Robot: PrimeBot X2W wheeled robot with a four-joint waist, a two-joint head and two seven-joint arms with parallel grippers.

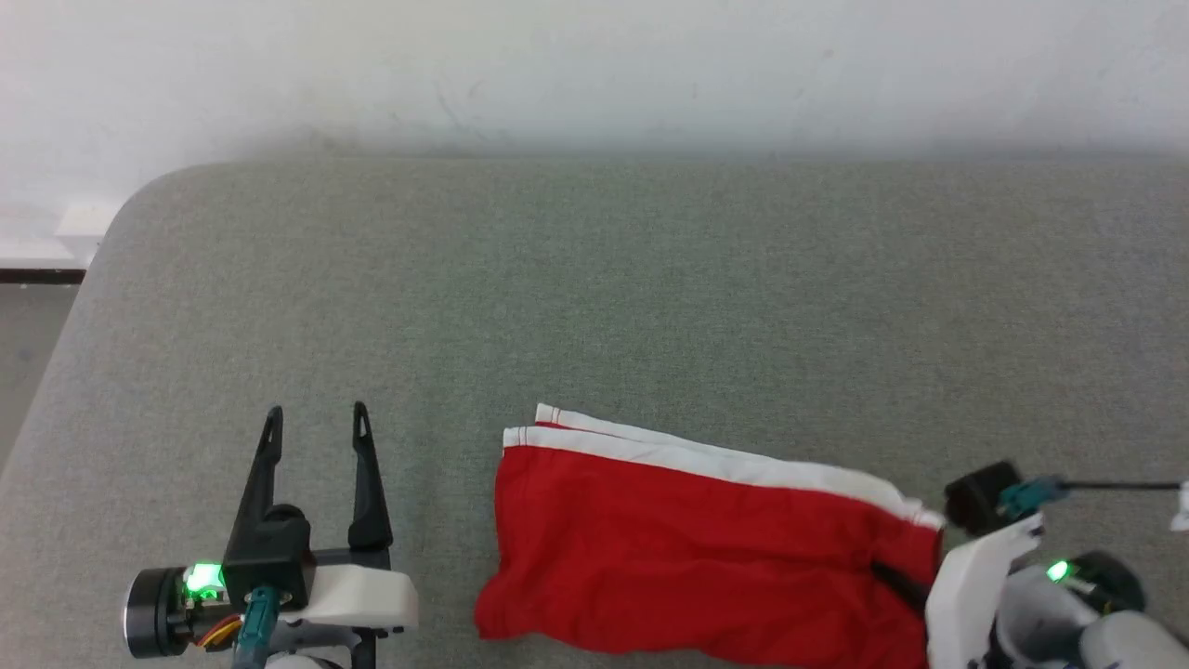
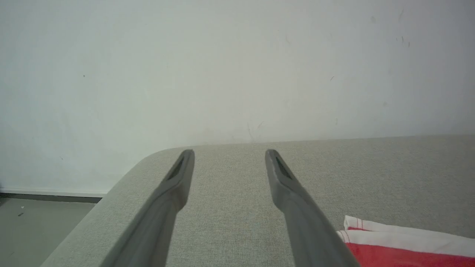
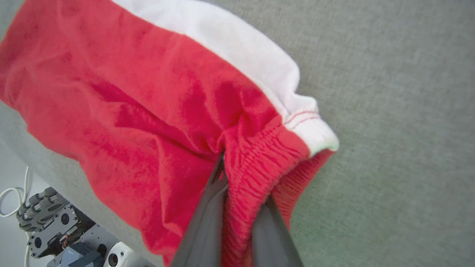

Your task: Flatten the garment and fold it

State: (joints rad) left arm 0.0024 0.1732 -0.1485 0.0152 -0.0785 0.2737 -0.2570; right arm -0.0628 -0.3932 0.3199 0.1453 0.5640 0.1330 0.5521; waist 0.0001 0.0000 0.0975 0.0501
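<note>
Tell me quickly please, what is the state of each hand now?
Left hand: open, holding nothing.
Right hand: closed on the gathered edge of the red shorts.

garment on cushion, left hand leftward — apart

Head view overhead; wrist views low, close; garment shared

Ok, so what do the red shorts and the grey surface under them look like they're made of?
The shorts: soft matte knit, likely cotton jersey; it creases and gathers where the right gripper pinches it. The grey surface: matte woven upholstery cloth, probably padded; fine flecked weave, rounded corner.
</note>
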